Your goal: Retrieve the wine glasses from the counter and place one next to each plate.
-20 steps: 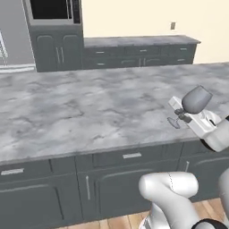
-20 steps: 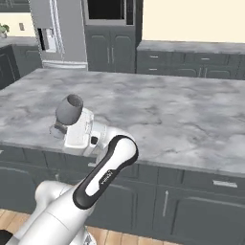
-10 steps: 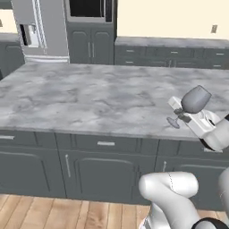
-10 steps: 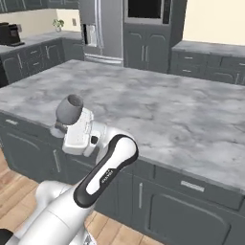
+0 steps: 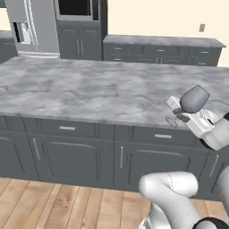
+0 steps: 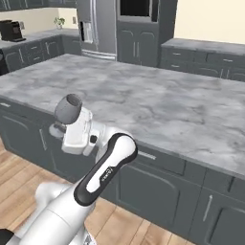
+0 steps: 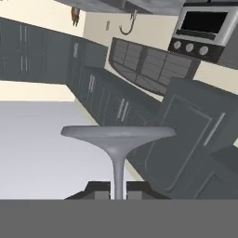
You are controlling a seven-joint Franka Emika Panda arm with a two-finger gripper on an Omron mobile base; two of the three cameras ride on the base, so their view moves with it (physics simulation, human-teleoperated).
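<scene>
**At the island's near edge: one glass, carried**

Item: glass (image 5: 193, 99), clamped by its stem in the gripper (image 7: 118, 189), jaws narrow. Axis tilted, bowl uppermost, foot (image 7: 118, 133) pointing away from the hand. Position: above the island (image 6: 158, 103) rim. Plates: none sighted on the island.

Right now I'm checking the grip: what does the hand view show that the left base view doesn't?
Hand view alone: the glass's round foot seen nearly edge-on, its thin stem pinched between the two dark fingertips, and an oven beyond.
Left base view alone: the glass's rounded bowl tilted over the marble island, a fridge and the wooden floor.
Both: the same wine glass held in the shut gripper, plus dark grey cabinets.
</scene>
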